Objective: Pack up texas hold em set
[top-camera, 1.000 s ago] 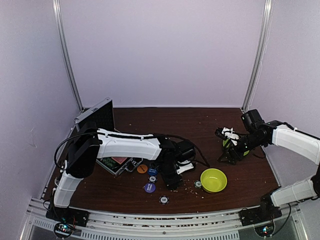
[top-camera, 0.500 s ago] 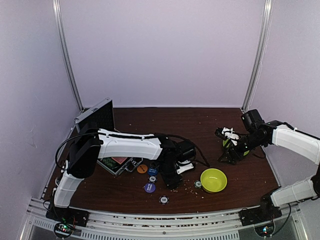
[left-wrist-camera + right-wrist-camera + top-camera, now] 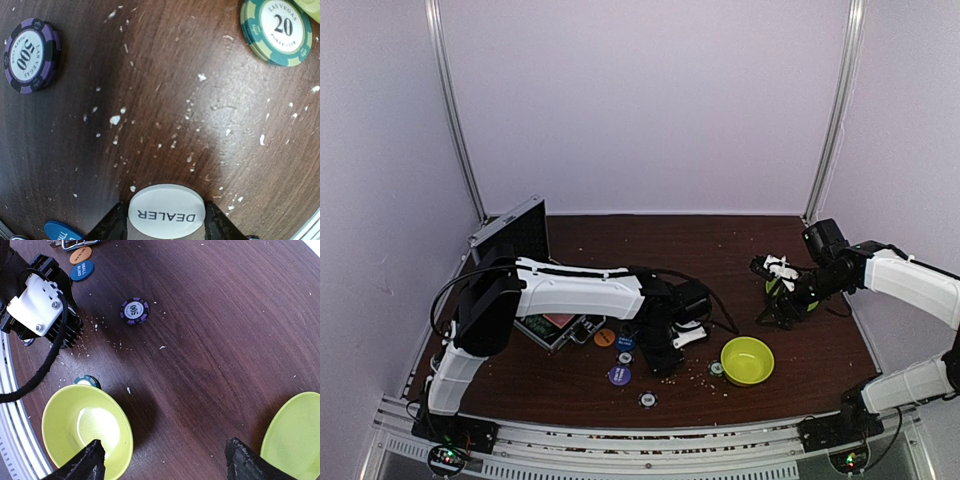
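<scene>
Pinching the white DEALER button [image 3: 166,211] in the left gripper [image 3: 166,222], fingers [image 3: 112,226] appearing to press on both of its edges, low over the crumb-speckled brown table [image 3: 165,100]. Lying just beside the left finger, a blue button [image 3: 62,231], mostly cut off. Sitting well apart from the jaws, a purple 500 chip [image 3: 31,55] at the wrist view's upper left and a teal 20 chip [image 3: 276,31] at its upper right. Standing open at the table's left side behind the left arm, the silver case [image 3: 510,238], with an orange button [image 3: 605,337] lying near its front. Hovering with jaws spread wide and gripping nothing, the right gripper [image 3: 162,465], hanging above bare table between the lime bowl [image 3: 60,405] and the lime plate [image 3: 295,435].
</scene>
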